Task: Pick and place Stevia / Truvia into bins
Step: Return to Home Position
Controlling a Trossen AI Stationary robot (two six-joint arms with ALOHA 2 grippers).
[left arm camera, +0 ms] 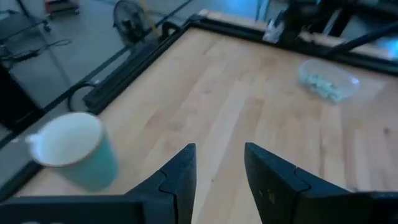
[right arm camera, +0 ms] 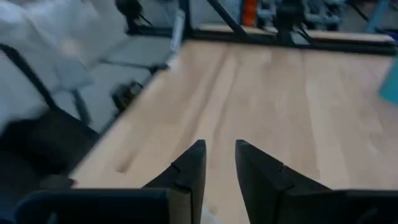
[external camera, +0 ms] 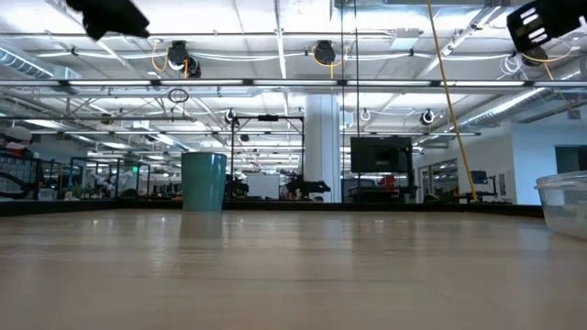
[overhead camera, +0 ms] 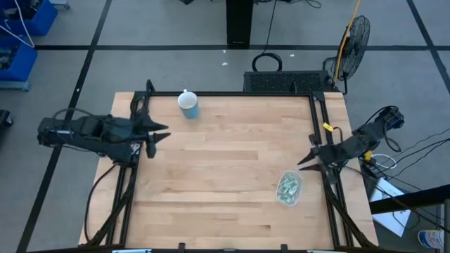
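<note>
I see grey floor (overhead camera: 176, 28) crossed by dark lines and a standing fan (overhead camera: 356, 34). Beyond lies an open hall with bright ceiling lights (external camera: 323, 52), a white column (external camera: 321, 147) and a dark screen (external camera: 381, 154).

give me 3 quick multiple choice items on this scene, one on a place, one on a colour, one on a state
1. Where on the table does the clear container stand?
A. at the left arm's edge
B. on the right arm's side
C. dead centre

2. What colour is the cup?
A. red
B. black
C. light blue

3. The left gripper has its fingers:
A. open and empty
B. fully shut
C. shut on the cup

Answers: 1 B, the high view shows it close by the right gripper. 2 C, its body is light blue with a white top. 3 A, the left wrist view shows a gap between the fingers with only bare wood in it.
</note>
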